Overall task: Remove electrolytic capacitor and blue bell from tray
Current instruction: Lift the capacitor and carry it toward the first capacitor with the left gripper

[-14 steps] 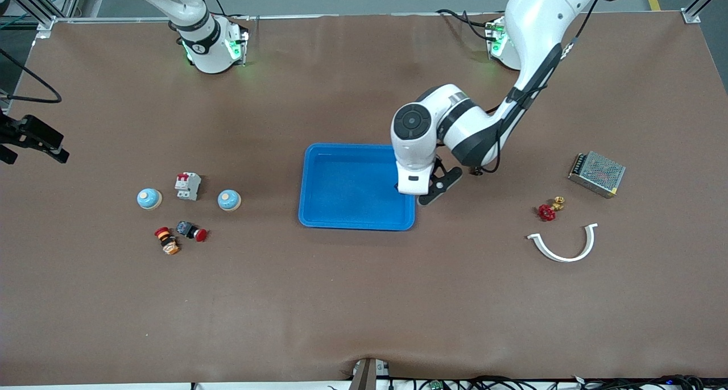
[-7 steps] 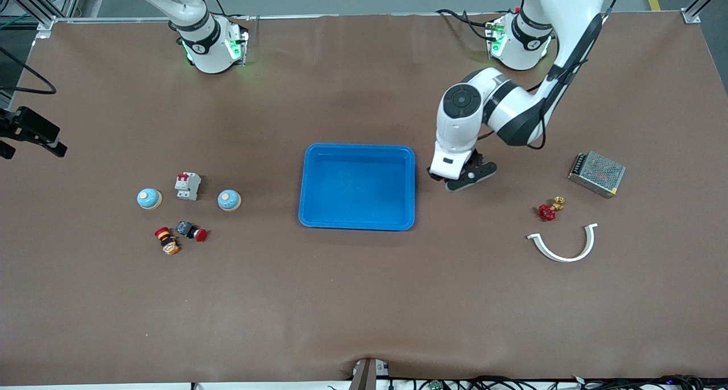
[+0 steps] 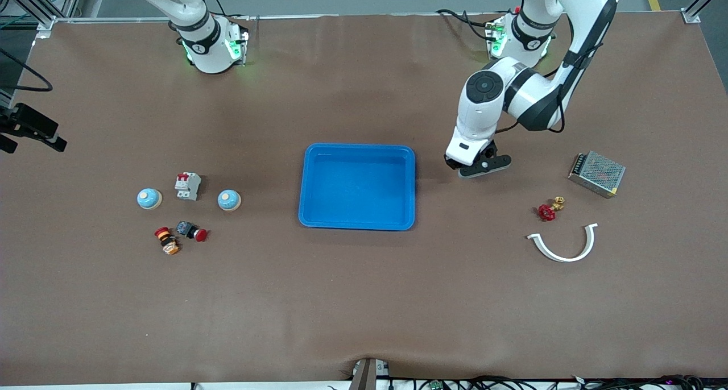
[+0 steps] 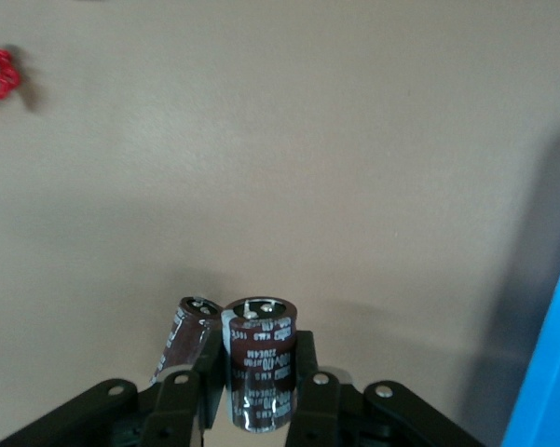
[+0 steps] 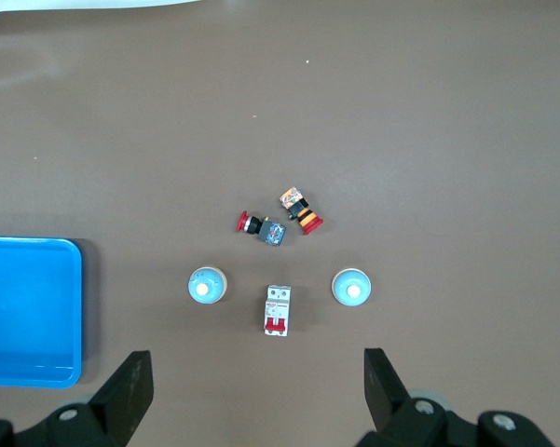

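Left gripper [image 3: 476,165] clamps a capacitor [image 4: 258,374]; right gripper [image 5: 261,391] waits, fingers apart.

The left gripper hangs over bare table between the blue tray [image 3: 357,151] at the table's middle and the red valve [image 3: 546,212], fingers closed on the dark capacitor, which lies on its side in its grip. The tray holds nothing. Two blue bells [image 3: 149,198] [image 3: 229,199] sit toward the right arm's end, a breaker [image 3: 187,185] between them, two push buttons [image 3: 191,231] [image 3: 166,240] nearer the front edge. The right gripper hangs high over that group.
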`<state>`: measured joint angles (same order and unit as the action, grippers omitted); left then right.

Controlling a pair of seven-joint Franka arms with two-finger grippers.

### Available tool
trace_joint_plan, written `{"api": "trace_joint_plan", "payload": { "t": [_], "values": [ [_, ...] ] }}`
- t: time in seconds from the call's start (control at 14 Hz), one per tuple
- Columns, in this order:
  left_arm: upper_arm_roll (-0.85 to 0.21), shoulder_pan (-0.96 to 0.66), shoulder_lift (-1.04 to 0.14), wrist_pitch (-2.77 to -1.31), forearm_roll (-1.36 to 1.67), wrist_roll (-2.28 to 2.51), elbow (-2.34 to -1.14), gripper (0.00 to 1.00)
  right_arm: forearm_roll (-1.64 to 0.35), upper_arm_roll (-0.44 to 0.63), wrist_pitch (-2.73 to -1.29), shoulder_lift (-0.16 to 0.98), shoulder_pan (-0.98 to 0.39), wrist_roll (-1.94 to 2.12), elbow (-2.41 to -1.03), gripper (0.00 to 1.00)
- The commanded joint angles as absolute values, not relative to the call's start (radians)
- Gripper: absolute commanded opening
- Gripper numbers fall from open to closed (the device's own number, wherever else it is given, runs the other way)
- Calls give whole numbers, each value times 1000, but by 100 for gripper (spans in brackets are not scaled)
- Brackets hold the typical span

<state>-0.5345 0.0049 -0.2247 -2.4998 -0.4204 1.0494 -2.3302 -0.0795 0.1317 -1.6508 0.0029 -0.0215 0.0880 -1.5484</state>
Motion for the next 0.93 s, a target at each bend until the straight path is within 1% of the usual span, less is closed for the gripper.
{"api": "trace_joint_plan", "payload": {
  "t": [0.0,0.14,0.29,0.57,0.86],
  "values": [
    [-549,73,-153,-2636,-440,971,-2466,0,-101,123,-1629,6,5,100,-1514,100],
    [-551,139,-141,-2680,-491,913,-2506,0,-101,121,-1628,6,2,100,-1514,100],
    [-552,193,-138,-2689,-494,824,-2513,0,-100,123,-1634,9,-14,98,-1514,100],
    [-555,369,-141,-2717,-494,531,-2526,0,-101,124,-1631,9,-12,98,-1514,100],
    [-555,422,-163,-2787,-494,422,-2551,0,-101,123,-1628,8,-14,101,-1514,100]
  ]
}}
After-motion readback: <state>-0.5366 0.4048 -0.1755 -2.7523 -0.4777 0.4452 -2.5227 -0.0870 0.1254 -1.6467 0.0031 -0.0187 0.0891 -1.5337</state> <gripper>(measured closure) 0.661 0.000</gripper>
